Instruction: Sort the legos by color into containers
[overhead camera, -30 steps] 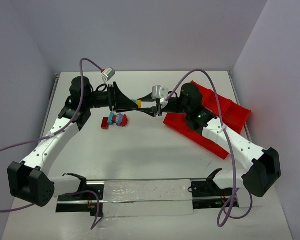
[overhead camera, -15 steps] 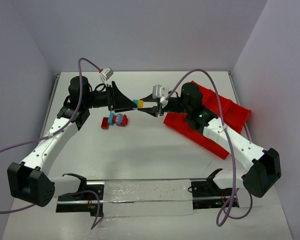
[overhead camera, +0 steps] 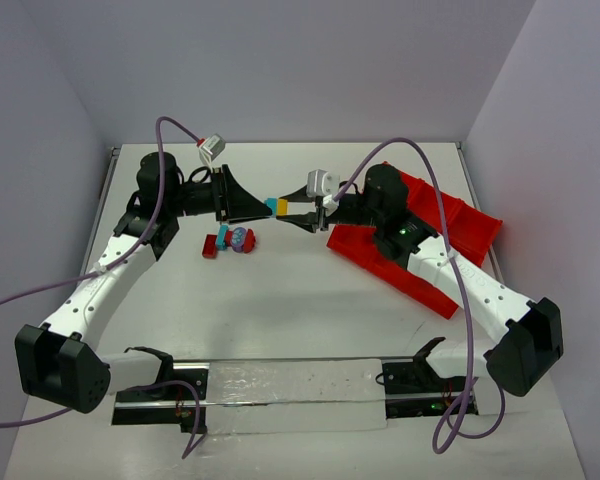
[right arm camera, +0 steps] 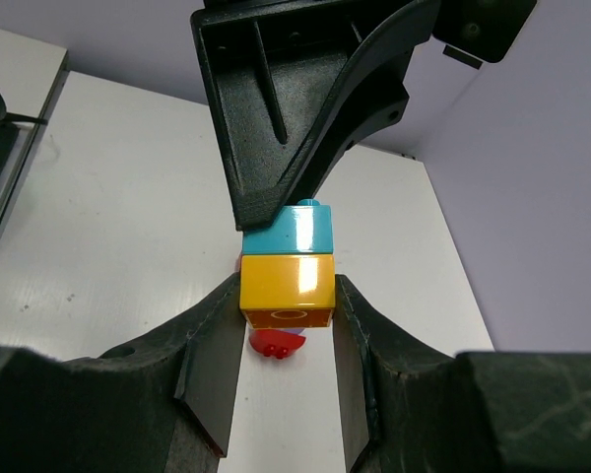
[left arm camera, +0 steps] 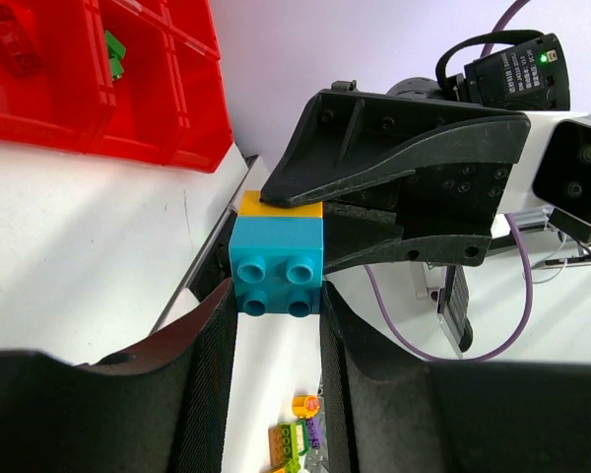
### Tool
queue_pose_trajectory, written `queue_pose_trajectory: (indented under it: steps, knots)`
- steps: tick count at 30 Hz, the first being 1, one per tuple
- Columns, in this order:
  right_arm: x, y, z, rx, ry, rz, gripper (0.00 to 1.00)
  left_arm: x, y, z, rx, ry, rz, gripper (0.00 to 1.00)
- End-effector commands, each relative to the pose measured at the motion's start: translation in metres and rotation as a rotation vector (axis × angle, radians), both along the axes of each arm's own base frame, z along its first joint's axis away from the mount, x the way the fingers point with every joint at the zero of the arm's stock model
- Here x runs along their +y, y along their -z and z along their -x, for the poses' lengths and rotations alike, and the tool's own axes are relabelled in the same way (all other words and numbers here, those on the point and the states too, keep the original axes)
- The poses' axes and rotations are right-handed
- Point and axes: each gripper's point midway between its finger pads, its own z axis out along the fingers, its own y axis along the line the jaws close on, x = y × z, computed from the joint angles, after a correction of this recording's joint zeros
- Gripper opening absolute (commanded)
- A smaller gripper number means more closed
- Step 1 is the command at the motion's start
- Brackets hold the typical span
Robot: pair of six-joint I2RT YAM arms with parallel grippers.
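A teal brick [overhead camera: 270, 204] and a yellow brick [overhead camera: 280, 207] are stuck together, held in the air above the table between both arms. My left gripper [left arm camera: 276, 296] is shut on the teal brick [left arm camera: 276, 264]. Its fingers [left arm camera: 209, 335] press both sides. My right gripper [right arm camera: 286, 296] is shut on the yellow brick [right arm camera: 287, 284], with the teal brick [right arm camera: 290, 233] on its far side. The red tray [overhead camera: 428, 262] of containers lies at the right, under the right arm. Loose legos [overhead camera: 229, 240], red, teal and a rounded purple one, lie on the table below the left gripper.
In the left wrist view the red tray [left arm camera: 182, 118] holds a green brick [left arm camera: 113, 47] in one compartment. Purple cables [overhead camera: 170, 135] loop over both arms. A clear strip on a black rail [overhead camera: 290, 395] runs along the near edge. Walls close in on three sides.
The left gripper's jaws have closed in on the teal brick. Both arms have stayed almost where they were, with the joined bricks still between them.
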Motion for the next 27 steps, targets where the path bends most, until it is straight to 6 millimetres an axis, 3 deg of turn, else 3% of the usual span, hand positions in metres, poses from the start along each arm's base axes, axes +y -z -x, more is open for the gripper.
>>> queue_pose_trajectory:
  steps: [1, 9, 15, 22, 27]
  knots:
    - [-0.002, 0.008, 0.001, 0.035, -0.001, 0.033, 0.00, 0.000, -0.028, 0.008, -0.104, 0.034, 0.046, 0.00]
    - [-0.005, 0.014, -0.001, 0.034, 0.014, 0.055, 0.00, 0.001, -0.031, 0.010, -0.125, 0.029, 0.050, 0.00]
    - [-0.003, 0.007, 0.005, 0.033, -0.014, 0.039, 0.00, -0.001, -0.033, 0.008, -0.120, 0.038, 0.062, 0.42]
    - [-0.003, 0.006, 0.009, 0.036, -0.032, 0.038, 0.00, -0.004, -0.032, 0.005, -0.113, 0.048, 0.078, 0.57]
    - [-0.002, 0.007, 0.011, 0.044, -0.046, 0.040, 0.00, -0.006, -0.030, 0.005, -0.111, 0.057, 0.081, 0.63]
